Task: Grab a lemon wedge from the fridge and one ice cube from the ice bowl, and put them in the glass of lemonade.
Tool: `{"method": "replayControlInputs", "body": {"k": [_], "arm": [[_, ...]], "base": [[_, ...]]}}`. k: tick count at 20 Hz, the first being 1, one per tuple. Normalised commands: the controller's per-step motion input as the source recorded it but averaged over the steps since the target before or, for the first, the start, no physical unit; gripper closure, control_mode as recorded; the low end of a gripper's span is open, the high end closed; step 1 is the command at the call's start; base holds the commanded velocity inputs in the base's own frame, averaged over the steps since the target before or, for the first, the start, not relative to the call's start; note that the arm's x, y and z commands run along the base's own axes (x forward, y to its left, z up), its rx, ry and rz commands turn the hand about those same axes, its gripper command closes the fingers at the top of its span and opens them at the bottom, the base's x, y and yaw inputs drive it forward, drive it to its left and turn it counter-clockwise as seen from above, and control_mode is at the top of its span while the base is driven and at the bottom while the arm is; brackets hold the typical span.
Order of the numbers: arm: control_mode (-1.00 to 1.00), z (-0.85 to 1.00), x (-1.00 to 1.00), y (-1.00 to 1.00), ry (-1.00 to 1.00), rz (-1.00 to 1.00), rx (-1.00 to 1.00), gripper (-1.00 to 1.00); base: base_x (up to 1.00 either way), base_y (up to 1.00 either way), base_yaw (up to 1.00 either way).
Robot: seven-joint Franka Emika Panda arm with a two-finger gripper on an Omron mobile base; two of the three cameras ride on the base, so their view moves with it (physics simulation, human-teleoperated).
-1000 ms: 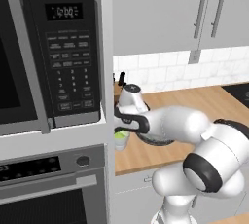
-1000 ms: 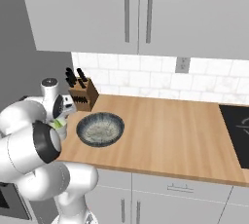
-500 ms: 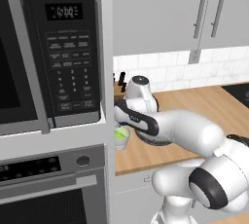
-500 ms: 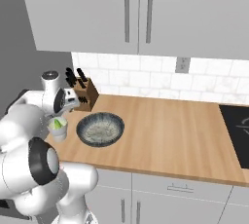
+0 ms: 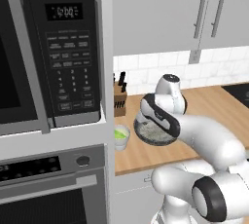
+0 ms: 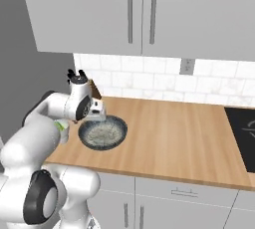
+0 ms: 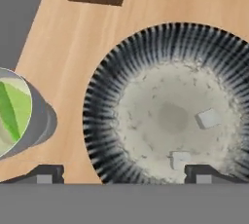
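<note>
The end effector [image 7: 121,173] points downward, fingers spread wide, holding nothing.

Glossy white rounded arm segments [image 5: 209,140], dark grey joint bands, small dark finger tips [image 7: 44,174] on the hand [image 7: 124,174]

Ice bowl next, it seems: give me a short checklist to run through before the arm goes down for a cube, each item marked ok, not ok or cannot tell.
1. Gripper open and empty: ok.
2. Hand above the ice bowl: ok.
3. Cubes left in the bowl: ok, two ice cubes lie loose on its floor.
4. Fingers centred on one cube: not ok, both cubes sit toward one finger.
5. Glass of lemonade upright beside the bowl, apart from it: ok.
6. Lemon wedge already in the glass: cannot tell.
</note>
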Motion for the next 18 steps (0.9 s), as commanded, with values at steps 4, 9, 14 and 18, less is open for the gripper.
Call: {"method": "replayControlInputs", "body": {"k": [4, 9, 14, 18], "arm": [[-1.00, -0.06, 0.10, -0.84, 0.31, -0.54, 0.09, -1.00], [-1.00, -0.07, 0.37, -0.25, 0.21, -0.16, 0.03, -1.00], [-1.00, -0.27, 0.25, -0.06, 0.11, -0.15, 0.00, -1.00], [-1.00, -0.47, 0.28, 0.00, 0.03, -0.07, -0.01, -1.00]], "base": [[0.00, 0.00, 0.00], [0.00, 0.00, 0.00], [0.00, 0.00, 0.00], [0.00, 0.00, 0.00]]}}
